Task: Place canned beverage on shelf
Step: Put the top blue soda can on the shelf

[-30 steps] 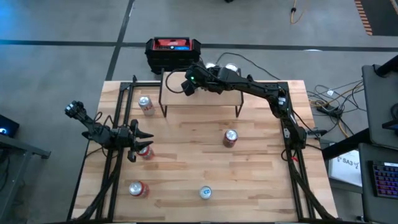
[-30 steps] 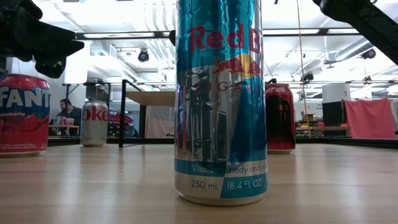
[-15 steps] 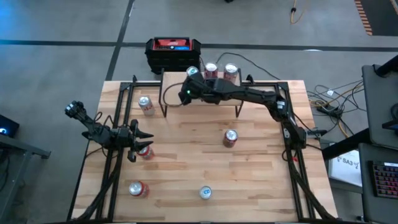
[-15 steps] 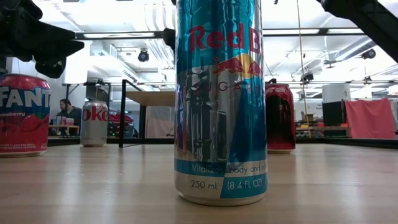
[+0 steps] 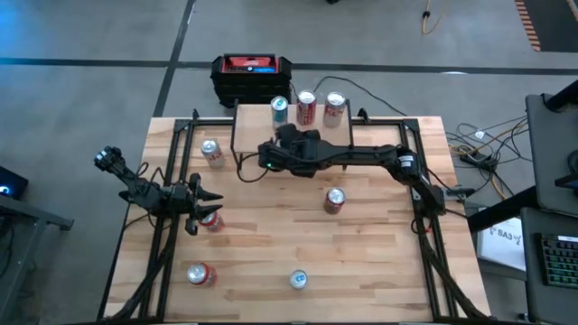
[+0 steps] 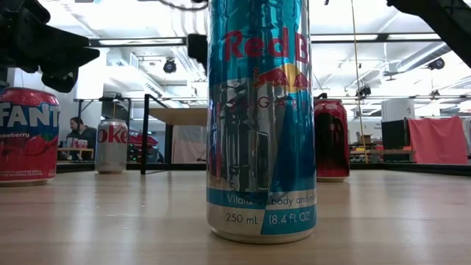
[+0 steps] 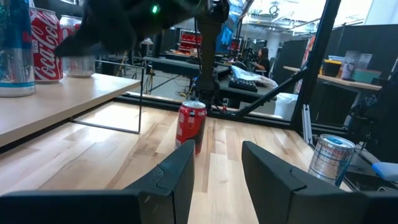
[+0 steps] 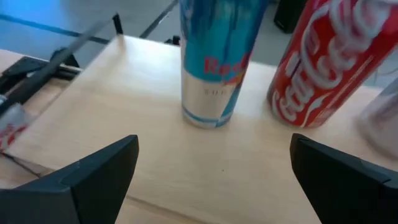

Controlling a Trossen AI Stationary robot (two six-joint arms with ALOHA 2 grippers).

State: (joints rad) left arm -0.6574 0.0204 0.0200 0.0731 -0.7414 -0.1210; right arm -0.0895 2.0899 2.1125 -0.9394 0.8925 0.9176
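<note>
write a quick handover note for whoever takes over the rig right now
Right gripper: open, empty, by the shelf's front edge, facing the cans on it.
Left gripper: part open, holding nothing, waiting at the table's left side next to a red can.
Done: three cans stand on the shelf: blue Red Bull, red Coca-Cola, and a silver can.
Left: five cans on the table: the one by the left gripper, rear left, centre right, front left, front centre.
</note>
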